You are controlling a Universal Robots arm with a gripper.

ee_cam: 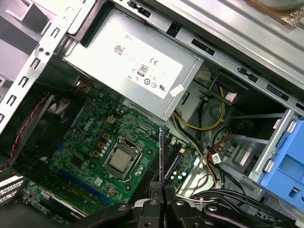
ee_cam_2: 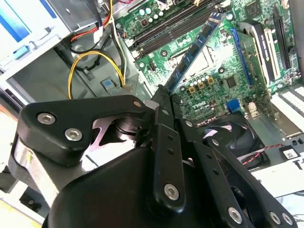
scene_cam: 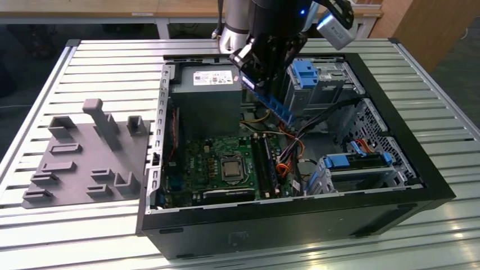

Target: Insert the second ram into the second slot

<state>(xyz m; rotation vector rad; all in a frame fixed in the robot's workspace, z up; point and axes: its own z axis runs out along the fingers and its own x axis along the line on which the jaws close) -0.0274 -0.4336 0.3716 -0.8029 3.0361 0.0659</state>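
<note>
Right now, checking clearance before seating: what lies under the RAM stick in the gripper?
Under the RAM stick lie the green motherboard and its black memory slots. The gripper covers the stick's upper end.

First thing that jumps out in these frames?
The claw is shut on a blue RAM stick, held tilted above the green motherboard inside the open black case, not yet seated. The silver power supply sits beside the board. A grey fixture plate lies on the slatted table at the exterior view's left.
</note>
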